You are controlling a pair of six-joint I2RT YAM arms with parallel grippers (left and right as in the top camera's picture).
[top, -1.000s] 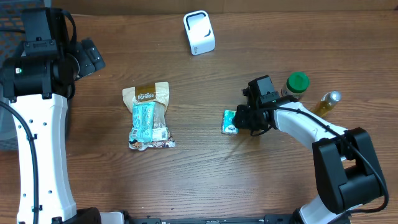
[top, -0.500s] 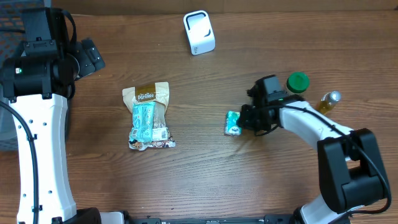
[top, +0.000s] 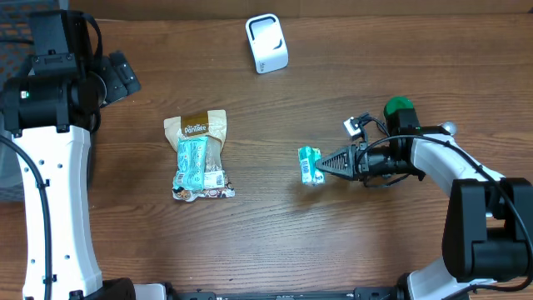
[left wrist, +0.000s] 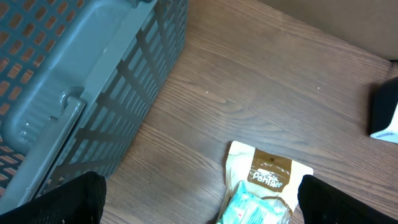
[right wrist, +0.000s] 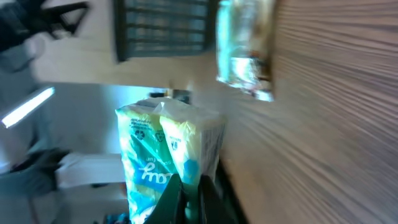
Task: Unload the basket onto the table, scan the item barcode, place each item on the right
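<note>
**Right gripper.** The right gripper (top: 326,164) is raised well above the brown wood-grain surface (top: 275,242), right of centre, and points left. Its jaws are fully closed. The tips pinch the right edge of the small teal and white packet (top: 310,165). In the right wrist view the two fingertips (right wrist: 177,198) meet at the lower edge of the packet (right wrist: 168,158), which stands sharp against a blurred background.

**Task item.** The small teal and white packet sits right of centre, held at the right gripper's tips. It is well apart from the white box-shaped barcode scanner (top: 266,43), which stands at the far edge of the surface, left of the packet.

**Left gripper.** The left gripper (left wrist: 209,198) is raised at the far left of the scene with its jaws spread wide and nothing between them. Its black fingers (left wrist: 68,198) show only at the lower corners of the left wrist view.

**Other items.**
- A tan and brown snack bag with a teal wrapper lying on it (top: 200,156) rests flat, left of centre.
- A grey slatted plastic basket (left wrist: 74,81) stands at the far left.
- A green-capped jar (top: 400,108) stands just beyond the right arm.
- A silver-capped bottle (top: 448,127) is to the right of the jar, mostly hidden by the arm.
</note>
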